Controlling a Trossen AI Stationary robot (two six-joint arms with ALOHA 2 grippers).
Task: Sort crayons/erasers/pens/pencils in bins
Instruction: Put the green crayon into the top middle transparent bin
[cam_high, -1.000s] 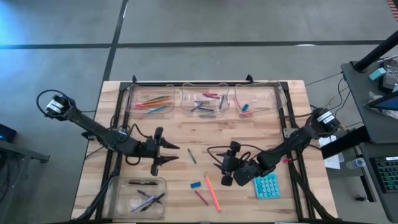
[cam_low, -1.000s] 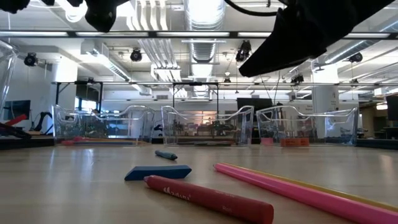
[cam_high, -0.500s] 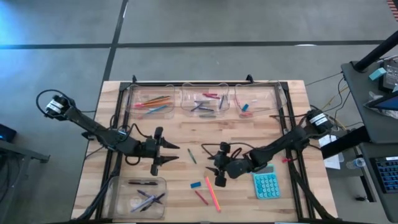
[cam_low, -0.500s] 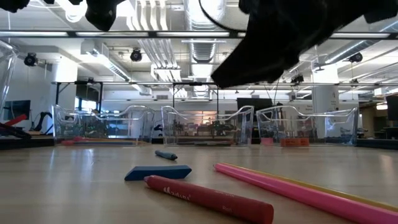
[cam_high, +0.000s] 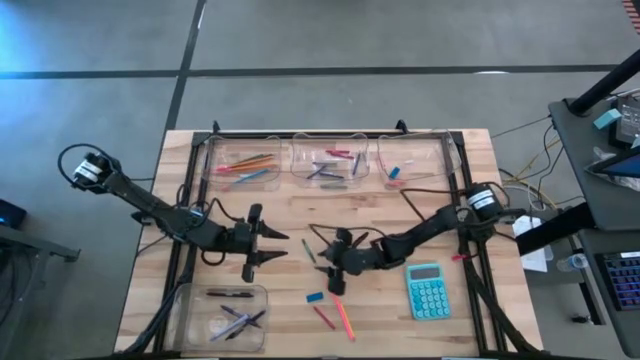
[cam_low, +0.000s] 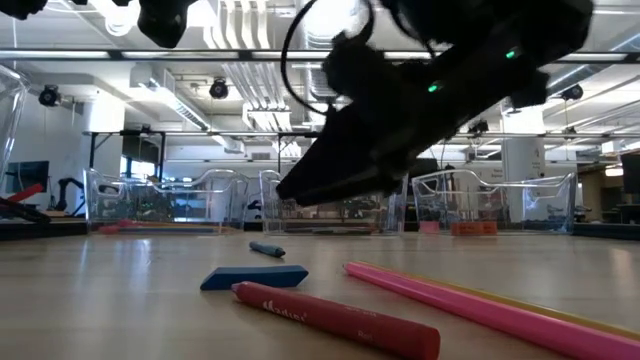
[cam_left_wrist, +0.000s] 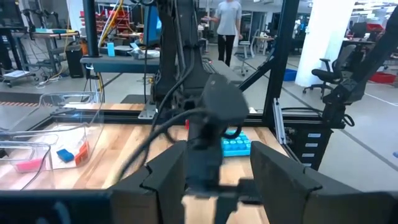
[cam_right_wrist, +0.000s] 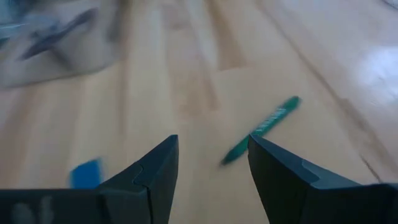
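The green crayon (cam_right_wrist: 261, 129), a short waxy stick, is lying flat on the pale wood-grain table (cam_high: 400, 215), apart from the clear bins (cam_high: 325, 160). Judging by this, the pick-up step is in hand: the right gripper (cam_high: 337, 272) is hovering just beside the crayon, jaws parted and empty. Next it needs centring, lowering, closing. Farther from the crayon, the left gripper (cam_high: 270, 247) is waiting, open, holding nothing.

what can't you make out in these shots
- Low view: the right arm's dark bulk blocks part of the far bins.
- Right wrist view: blur smears the bin and its contents; the green crayon stays clear.
- High view: sticks in the near bin are too small to sort by type.
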